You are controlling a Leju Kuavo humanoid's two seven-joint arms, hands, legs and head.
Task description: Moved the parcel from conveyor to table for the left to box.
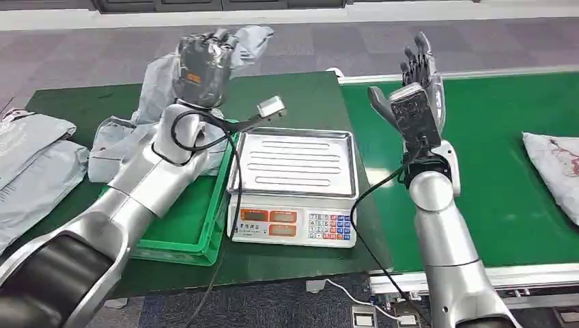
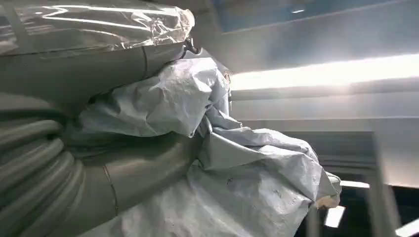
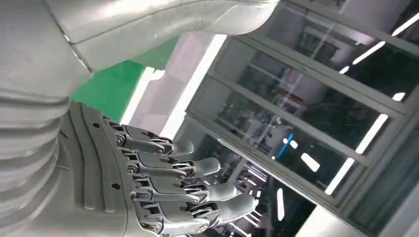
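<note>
The parcel (image 1: 160,82) is a soft bag of crinkled grey plastic film, limp and deeply creased. The left hand (image 1: 201,65) grips its upper end, raised above the far side of the green bin (image 1: 198,232), and the loose rest of the bag hangs down behind the silver left arm toward the counter (image 1: 300,96). In the left wrist view the same wrinkled film (image 2: 237,163) bunches against the grey ribbed cover and thumb, with a patch of glossy clear tape near its top.

The bin is a shallow rectangular tray of green plastic with a lattice rim, standing on the counter's green mat; the arm hides most of its inside, and what is in it cannot be told. Just beside it stands a scale (image 1: 293,188): a white plastic body with orange displays and a keypad on its front, topped by a ribbed, shiny steel pan.

The right hand (image 1: 418,89) is held upright over the edge of the conveyor (image 1: 491,150), fingers spread and holding nothing; its dark metal fingers (image 3: 163,182) are slightly curled. On the flat green belt, well apart from that hand, lies a white bag (image 1: 556,171) with faint red print. More flat grey bags (image 1: 34,164) lie piled at the counter's left end.
</note>
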